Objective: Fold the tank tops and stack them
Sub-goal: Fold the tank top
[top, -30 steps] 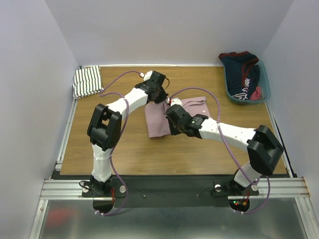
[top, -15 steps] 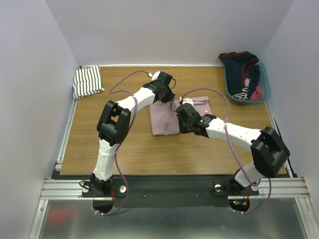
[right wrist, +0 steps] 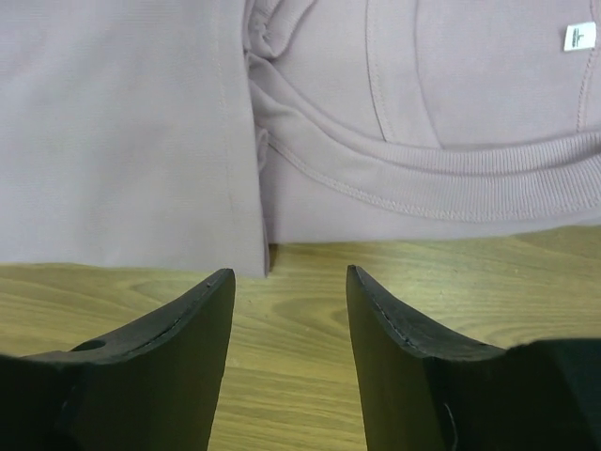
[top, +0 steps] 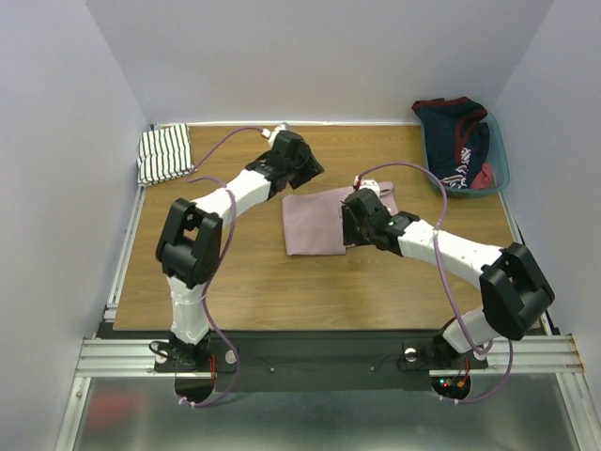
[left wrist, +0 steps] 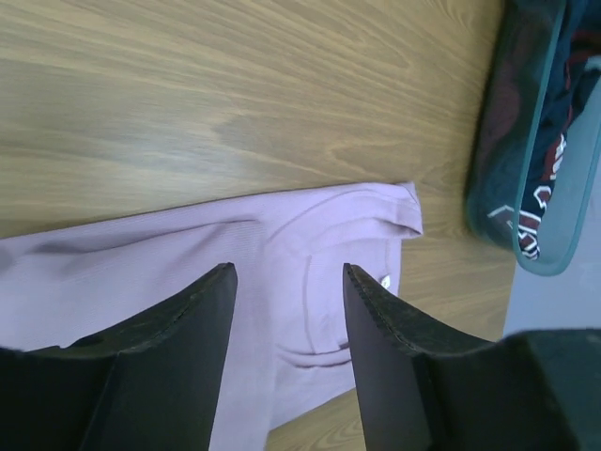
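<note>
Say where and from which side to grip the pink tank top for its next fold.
The pink tank top: likely its left short edge, at the corners, coming low over the table. The cloth lies flat and that straight edge is free, so a tool finger could slip under.

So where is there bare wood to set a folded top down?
Widest: the table strip between pink tank top and the near edge. Also far wood between left gripper and basket. Crowded: centre, both it and the right gripper at that top; the striped tank top takes the far-left corner.
</note>
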